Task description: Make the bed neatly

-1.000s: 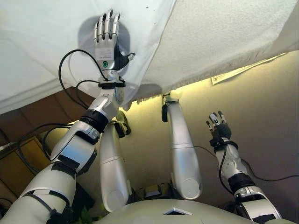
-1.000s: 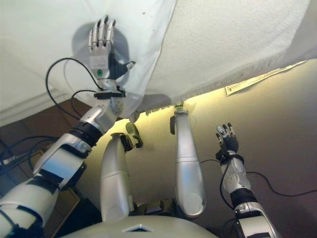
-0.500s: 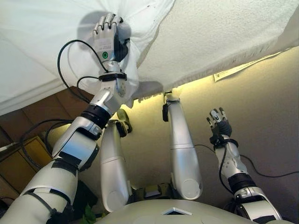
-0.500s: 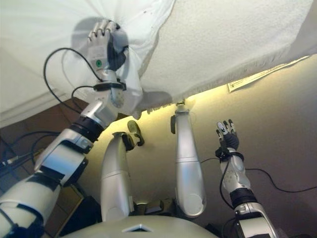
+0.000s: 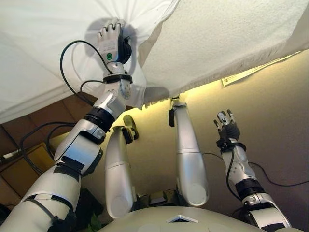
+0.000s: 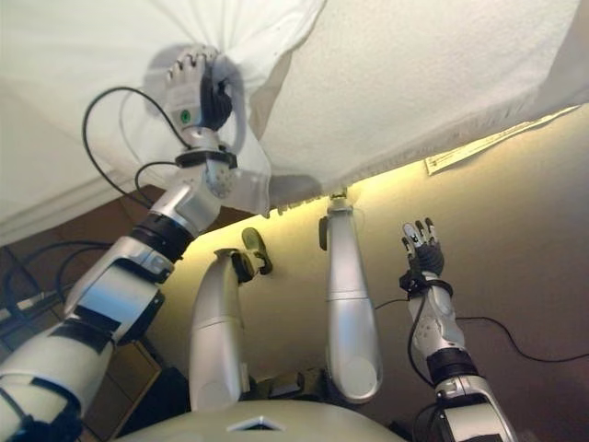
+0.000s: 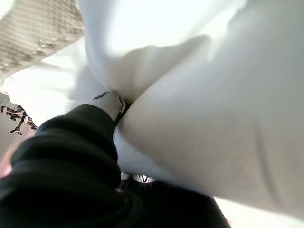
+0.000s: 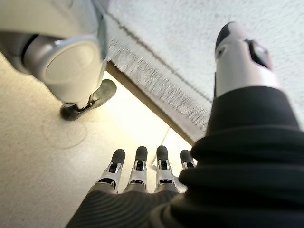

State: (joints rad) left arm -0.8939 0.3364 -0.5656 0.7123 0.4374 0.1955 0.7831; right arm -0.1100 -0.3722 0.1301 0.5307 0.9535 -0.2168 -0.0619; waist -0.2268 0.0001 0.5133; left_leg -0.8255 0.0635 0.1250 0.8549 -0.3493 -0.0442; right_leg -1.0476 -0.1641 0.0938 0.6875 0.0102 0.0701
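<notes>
A smooth white sheet [image 5: 43,53] covers the left part of the bed, lying over a textured white blanket [image 5: 231,34] with a fringed edge. My left hand [image 5: 112,39] is shut on a bunched fold of the sheet near its corner; creases fan out from the grip. In the left wrist view the white cloth [image 7: 190,118] wraps closely round the hand. My right hand [image 5: 227,126] hangs open over the floor beside the bed, holding nothing. Its straight fingers [image 8: 137,171] show in the right wrist view.
The blanket's fringed edge [image 8: 156,90] overhangs the bed's side above a beige carpet [image 5: 270,111]. A white label [image 5: 244,75] hangs below the blanket edge at the right. Brown wooden furniture [image 5: 43,116] stands at the left under the sheet.
My left hand was flat and open on the sheet; its fingers have curled and gathered the cloth into a bunch. The right hand has barely moved.
</notes>
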